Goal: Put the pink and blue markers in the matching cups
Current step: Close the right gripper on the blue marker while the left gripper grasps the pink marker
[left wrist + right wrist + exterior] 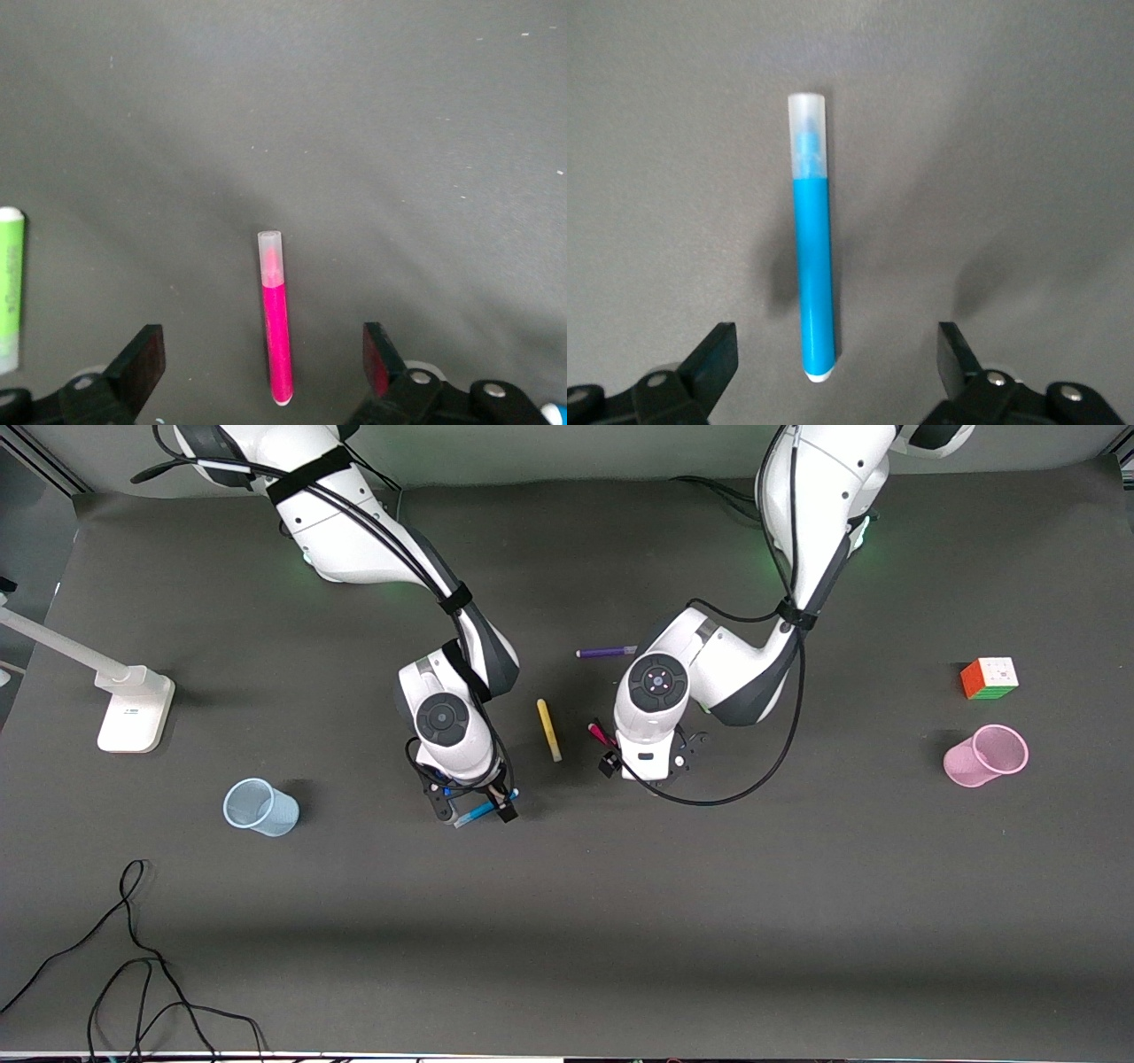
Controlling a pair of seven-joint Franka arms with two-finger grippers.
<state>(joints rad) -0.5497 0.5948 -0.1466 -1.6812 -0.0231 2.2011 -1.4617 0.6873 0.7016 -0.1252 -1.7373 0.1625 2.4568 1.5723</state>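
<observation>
The blue marker [481, 812] lies on the dark mat, and my right gripper [473, 807] hangs open right over it. In the right wrist view the marker [812, 257] lies lengthwise between the spread fingers [716, 356], untouched. The pink marker [600, 733] lies partly under my left hand. My left gripper [642, 767] is open above it. In the left wrist view the pink marker [275, 329] lies between the fingers [142, 360], untouched. The pale blue cup [260, 807] stands toward the right arm's end of the table. The pink cup [985, 755] stands toward the left arm's end.
A yellow pen [549, 729] lies between the two hands and a purple pen [606, 652] lies nearer the bases. A green pen [9, 288] shows at the edge of the left wrist view. A colour cube [990, 678] sits by the pink cup. A white stand [133, 708] and loose cables [133, 957] are beyond the blue cup.
</observation>
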